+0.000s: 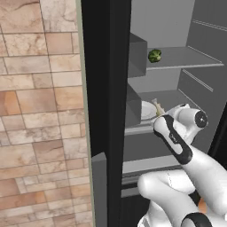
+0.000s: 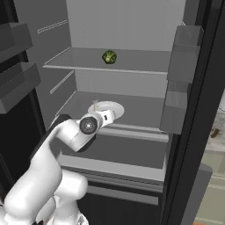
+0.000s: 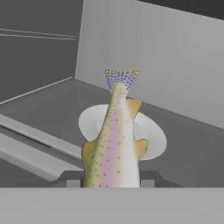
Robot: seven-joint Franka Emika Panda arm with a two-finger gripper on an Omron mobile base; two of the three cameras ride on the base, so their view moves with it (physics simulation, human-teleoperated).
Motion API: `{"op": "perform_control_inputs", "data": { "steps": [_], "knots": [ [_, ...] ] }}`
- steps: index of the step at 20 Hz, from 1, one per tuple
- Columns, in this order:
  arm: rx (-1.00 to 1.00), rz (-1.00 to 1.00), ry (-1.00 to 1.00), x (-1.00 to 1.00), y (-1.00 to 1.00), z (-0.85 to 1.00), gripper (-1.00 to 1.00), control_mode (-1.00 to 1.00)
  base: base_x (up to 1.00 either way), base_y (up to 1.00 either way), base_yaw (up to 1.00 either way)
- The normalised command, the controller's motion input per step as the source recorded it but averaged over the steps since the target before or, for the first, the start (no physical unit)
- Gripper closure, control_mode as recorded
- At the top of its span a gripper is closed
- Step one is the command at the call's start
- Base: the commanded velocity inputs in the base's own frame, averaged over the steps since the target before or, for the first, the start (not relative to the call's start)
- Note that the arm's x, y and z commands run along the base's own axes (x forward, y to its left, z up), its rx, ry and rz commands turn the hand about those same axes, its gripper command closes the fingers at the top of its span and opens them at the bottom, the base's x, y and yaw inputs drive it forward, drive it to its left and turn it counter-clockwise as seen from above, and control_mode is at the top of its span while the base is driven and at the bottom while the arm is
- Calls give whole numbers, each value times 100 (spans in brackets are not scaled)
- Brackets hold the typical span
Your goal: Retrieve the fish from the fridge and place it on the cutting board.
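Observation:
My gripper (image 3: pixel 109 180) is shut on the fish (image 3: pixel 114 144), a speckled pale body with tan fins. Its tail points away from the hand, toward the fridge's back wall. The fish hangs just above a white plate (image 3: pixel 151 133) on the middle shelf of the fridge (image 2: pixel 132 110). From the left base view the hand (image 1: pixel 177 116) reaches over the shelf edge, with the fish's tail (image 1: pixel 158 107) poking out above the plate (image 1: pixel 145 111). In the right base view the hand (image 2: pixel 104 117) sits at the plate's (image 2: pixel 110 107) near rim. The cutting board is out of view.
A round dark green item (image 1: pixel 154 56) (image 2: pixel 109 57) lies on the upper shelf. The open black door (image 1: pixel 106 88) stands left of the arm, its grey bins (image 1: pixel 136 55) jutting inward. More grey bins (image 2: pixel 184 52) hang at the right. Drawers sit below the shelf.

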Motion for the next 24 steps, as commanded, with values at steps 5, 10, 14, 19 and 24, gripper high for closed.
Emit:
{"op": "perform_control_inputs", "data": {
  "steps": [5, 10, 14, 19, 24],
  "knots": [
    [0, 0, -1, -30, 0, 22, 100, -100, 0, 0, 0],
    [0, 0, 0, -1, 0, 2, 100, -100, 0, 0, 0],
    [0, 0, 0, 0, 0, 0, 100, -100, 0, 0, 0],
    [0, 0, 0, 0, 0, 0, 100, 100, -21, -1, 0],
    [0, 0, 0, 0, 0, 0, 100, 100, -67, -10, 0]
  ]
}}
